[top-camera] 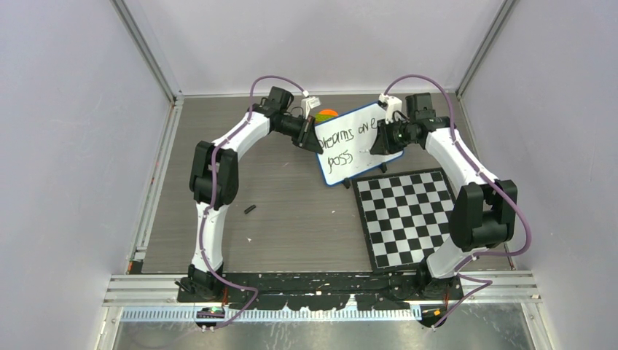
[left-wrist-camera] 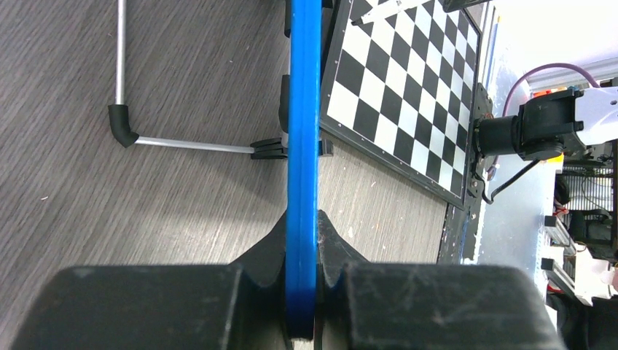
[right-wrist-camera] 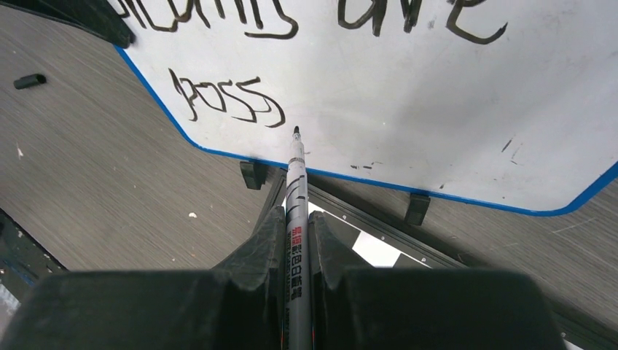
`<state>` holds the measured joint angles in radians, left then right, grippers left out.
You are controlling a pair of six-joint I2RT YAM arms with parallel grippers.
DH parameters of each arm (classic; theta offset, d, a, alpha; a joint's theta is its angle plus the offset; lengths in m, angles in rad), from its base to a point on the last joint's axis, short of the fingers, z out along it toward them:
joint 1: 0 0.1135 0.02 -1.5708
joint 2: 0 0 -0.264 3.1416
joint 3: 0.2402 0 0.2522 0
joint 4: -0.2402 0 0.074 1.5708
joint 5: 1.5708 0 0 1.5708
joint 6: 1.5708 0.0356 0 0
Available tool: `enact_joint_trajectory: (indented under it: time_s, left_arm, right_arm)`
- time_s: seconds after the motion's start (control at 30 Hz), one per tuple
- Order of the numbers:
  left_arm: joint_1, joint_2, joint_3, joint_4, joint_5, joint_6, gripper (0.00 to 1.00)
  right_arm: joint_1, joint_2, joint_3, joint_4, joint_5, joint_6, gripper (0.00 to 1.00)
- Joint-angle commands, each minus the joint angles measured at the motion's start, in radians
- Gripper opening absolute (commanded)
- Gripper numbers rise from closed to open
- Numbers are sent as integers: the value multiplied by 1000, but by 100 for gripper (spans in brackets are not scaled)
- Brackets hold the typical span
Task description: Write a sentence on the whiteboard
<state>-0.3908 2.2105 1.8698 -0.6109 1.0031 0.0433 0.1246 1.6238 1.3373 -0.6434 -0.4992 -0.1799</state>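
the left gripper (left-wrist-camera: pixel 302 244) pinched the rim of the whiteboard (top-camera: pixel 364 157) to steady it while the right gripper (right-wrist-camera: pixel 295 230), closed around the marker (right-wrist-camera: pixel 296 175), poised its tip beside the unfinished sentence (right-wrist-camera: pixel 226 98).

What I can read from here
On the whiteboard (top-camera: pixel 368 157), the sentence (top-camera: pixel 348 135) reads "Dreams are" over "poss" in black; the marker (right-wrist-camera: pixel 296 219) carries red print I can't decipher.
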Motion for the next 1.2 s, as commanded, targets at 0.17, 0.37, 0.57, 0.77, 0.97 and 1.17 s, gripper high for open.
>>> enact_joint_trajectory:
  time_s: [0.17, 0.37, 0.57, 0.77, 0.97, 1.17]
  left_arm:
    - [-4, 21, 33, -55, 0, 32, 0]
    - [-10, 23, 42, -72, -2, 48, 0]
    - [-14, 20, 43, -82, -3, 59, 0]
    - [-19, 21, 43, -84, -4, 63, 0]
    - [-22, 19, 43, -93, -7, 68, 0]
    - [-22, 15, 42, -97, -9, 74, 0]
  right_arm:
    - [15, 8, 20, 98, -41, 46, 0]
    - [27, 11, 7, 117, -47, 57, 0]
    - [32, 16, 7, 119, -47, 48, 0]
    - [42, 19, 6, 121, -29, 37, 0]
    - [53, 18, 5, 119, -17, 27, 0]
    - [66, 19, -8, 99, 3, 6, 0]
